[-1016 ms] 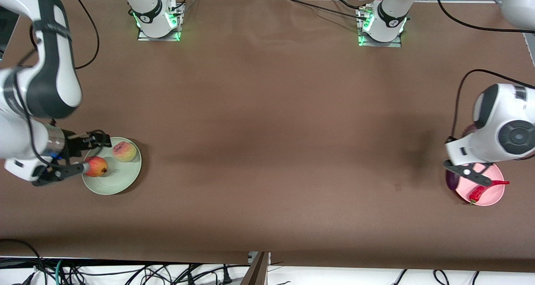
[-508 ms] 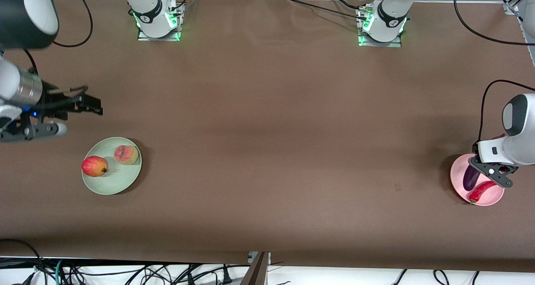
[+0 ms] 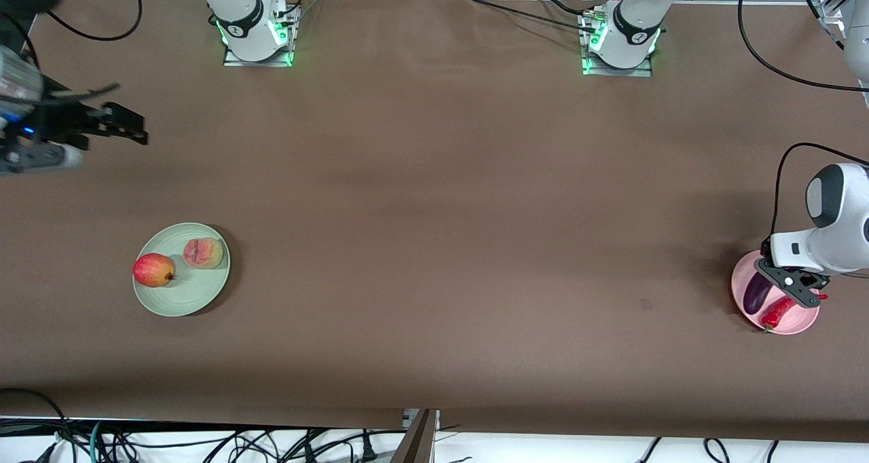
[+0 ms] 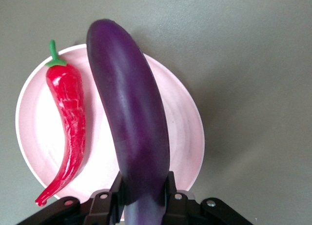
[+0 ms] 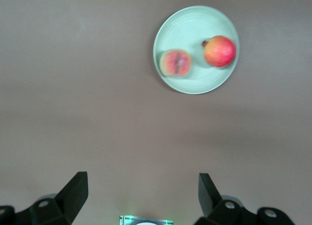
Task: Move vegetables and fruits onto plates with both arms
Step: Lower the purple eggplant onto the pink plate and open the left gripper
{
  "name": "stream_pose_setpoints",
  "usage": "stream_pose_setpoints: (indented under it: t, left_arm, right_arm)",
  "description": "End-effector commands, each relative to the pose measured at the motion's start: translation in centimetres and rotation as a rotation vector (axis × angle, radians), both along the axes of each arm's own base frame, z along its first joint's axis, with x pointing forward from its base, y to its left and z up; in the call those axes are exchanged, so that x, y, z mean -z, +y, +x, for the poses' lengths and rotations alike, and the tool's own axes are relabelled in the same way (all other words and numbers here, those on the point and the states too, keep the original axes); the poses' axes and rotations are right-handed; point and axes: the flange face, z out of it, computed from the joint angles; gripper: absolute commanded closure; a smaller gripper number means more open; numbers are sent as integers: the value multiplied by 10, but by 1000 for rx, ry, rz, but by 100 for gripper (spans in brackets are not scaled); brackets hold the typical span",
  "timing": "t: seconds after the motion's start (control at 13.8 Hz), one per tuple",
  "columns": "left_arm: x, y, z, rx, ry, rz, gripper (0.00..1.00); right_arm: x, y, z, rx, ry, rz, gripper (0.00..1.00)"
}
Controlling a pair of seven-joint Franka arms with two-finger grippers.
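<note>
The left gripper [image 4: 144, 193] holds the eggplant [image 4: 129, 122] low over the pink plate [image 4: 187, 132], beside the chili pepper [image 4: 68, 132]; releasing it comes next. The right gripper [image 5: 141, 195], fingers wide and empty, hangs high above bare table, away from the green plate [image 5: 168, 34] where pomegranate [image 5: 220, 51] and peach [image 5: 175, 62] lie.

Purple eggplant [image 4: 129, 112], pink plate [image 4: 187, 122]

Soft light from above is falling evenly on the brown table [image 3: 434, 246], leaving dim wide shadows across it. The right gripper [image 3: 75, 137] is looking smeared with blur. White shine is gleaming on the eggplant [image 4: 129, 117]. The peach [image 5: 175, 63] is looking fuzzy on the green plate [image 5: 195, 25]
</note>
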Motion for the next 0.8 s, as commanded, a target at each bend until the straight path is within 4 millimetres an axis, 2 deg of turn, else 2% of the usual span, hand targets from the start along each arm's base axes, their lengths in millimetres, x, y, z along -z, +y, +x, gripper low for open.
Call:
stream_pose_setpoints:
  t: [0.0,0.07,0.15,0.22,0.29,0.36,0.51,0.73]
  left_arm:
    - [3,8,1,30,-22,16,66]
    - [6,9,0,28,-25,8,4]
    - [2,17,-1,22,-37,13,0]
    - [-2,13,1,40,-37,13,0]
    - [-12,10,3,37,-44,12,0]
    - [-32,5,5,37,-53,21,0]
    - [-64,-19,8,26,-40,0,0]
    - [-109,-56,9,-26,-38,-80,0]
  right_arm:
    - [-4,-10,-12,29,-3,-10,0]
    - [-7,-8,-13,26,-6,-18,0]
    - [-5,-7,-13,25,0,-21,0]
    - [1,-5,-9,20,12,-20,0]
    - [3,-6,-8,17,15,-20,0]
    - [1,-2,-7,8,10,-30,0]
    - [-1,12,-6,-20,1,-43,0]
    - [-1,14,-5,-25,-1,-47,0]
